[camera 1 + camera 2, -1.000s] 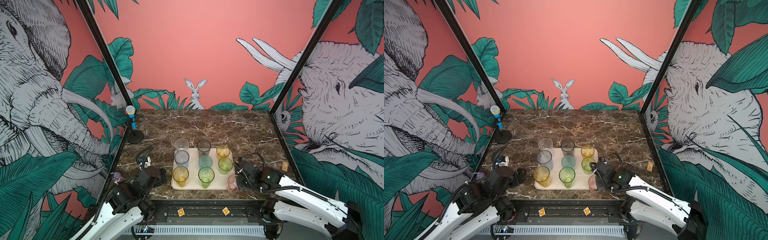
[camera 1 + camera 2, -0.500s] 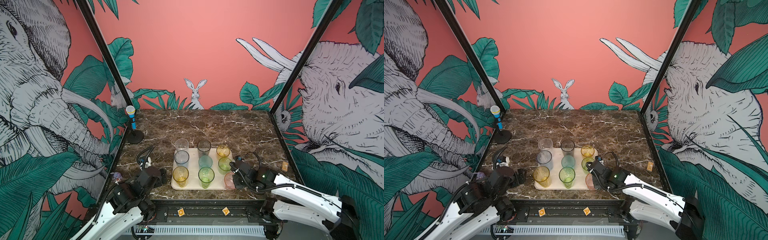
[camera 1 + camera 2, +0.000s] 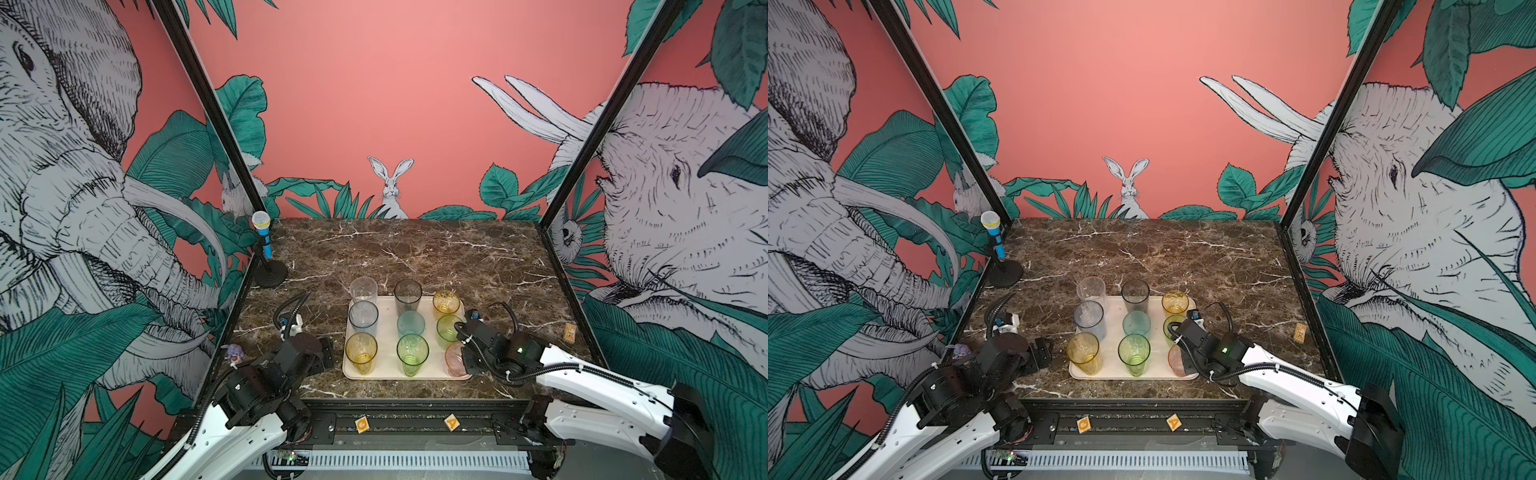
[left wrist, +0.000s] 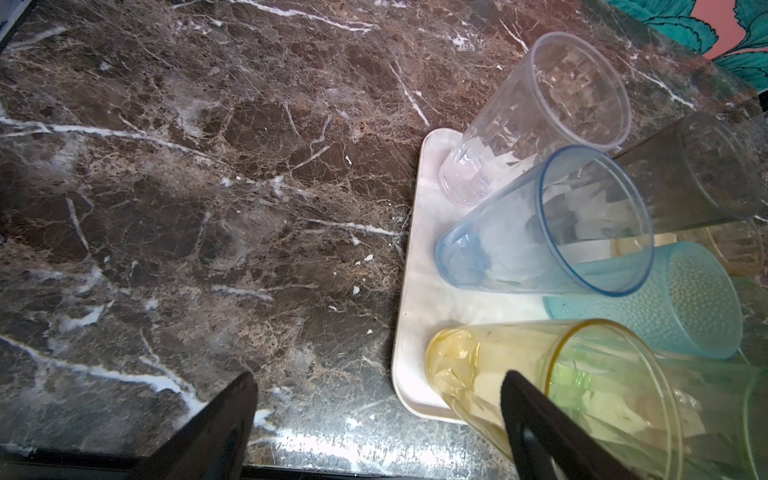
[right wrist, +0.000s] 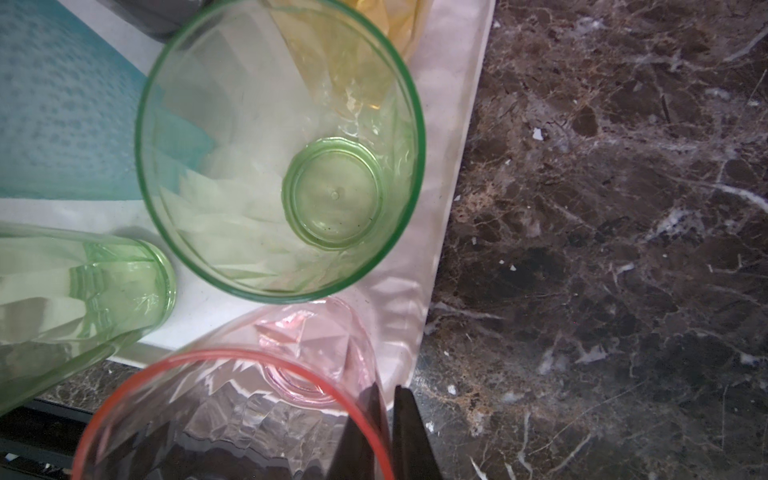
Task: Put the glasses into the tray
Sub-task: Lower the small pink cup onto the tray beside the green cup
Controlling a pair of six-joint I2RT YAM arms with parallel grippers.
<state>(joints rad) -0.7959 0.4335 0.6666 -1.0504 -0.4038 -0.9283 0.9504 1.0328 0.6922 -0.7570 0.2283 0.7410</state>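
Note:
The cream tray [image 3: 386,375] [image 3: 1113,375] carries several translucent glasses in rows, among them a clear one [image 3: 363,288], a smoky one [image 3: 407,292], a yellow one [image 3: 360,350] and a tall green one [image 3: 412,352]. A short pink glass [image 3: 453,358] [image 5: 249,415] sits at the tray's front right corner. My right gripper [image 3: 462,359] [image 5: 388,395] is shut on its rim, one finger inside and one outside. Whether its base rests on the tray I cannot tell. My left gripper [image 3: 328,353] [image 4: 378,378] stands open beside the tray's left edge [image 4: 415,291], holding nothing.
A blue-and-yellow toy microphone [image 3: 262,232] stands on a black base at the back left. A small orange tile [image 3: 569,332] lies near the right wall. A little purple object [image 3: 235,352] lies at the left edge. Bare marble stretches behind the tray.
My right gripper has carried the pink glass leftward from the table beside the tray to the tray's front right corner. The left arm has not moved.

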